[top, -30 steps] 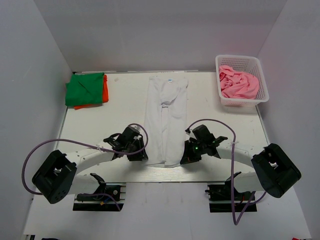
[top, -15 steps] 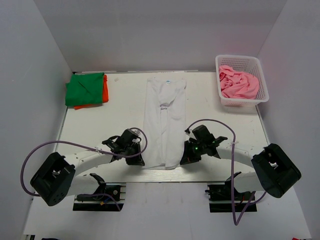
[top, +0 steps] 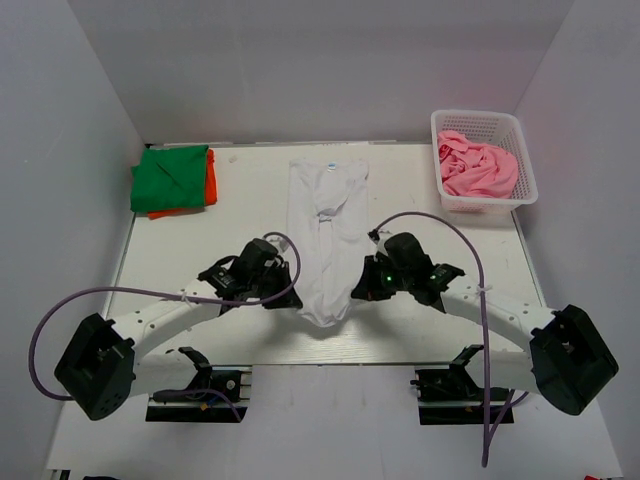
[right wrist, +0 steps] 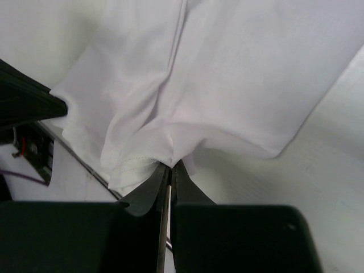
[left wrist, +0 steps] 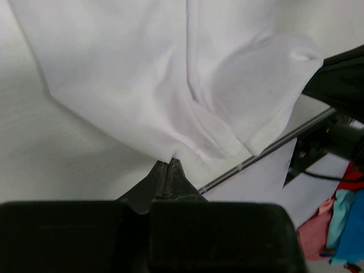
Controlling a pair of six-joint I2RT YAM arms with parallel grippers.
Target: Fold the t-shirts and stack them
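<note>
The white t-shirt lies lengthwise in the table's middle, folded narrow, its blue neck label at the far end. My left gripper is shut on its near left hem corner; the cloth hangs from the closed fingertips. My right gripper is shut on the near right hem corner, cloth bunched at its tips. The near hem is lifted and sags between the grippers. A folded green t-shirt lies on an orange one at the far left. A pink t-shirt is crumpled in the basket.
The white lattice basket stands at the far right corner. White walls enclose the table on three sides. The table's near edge runs just behind the grippers, with the arm bases below it.
Both grippers have risen and moved toward the far side with the near hem, drawing closer together. The shirt's near end has left the table and now bunches between them.
</note>
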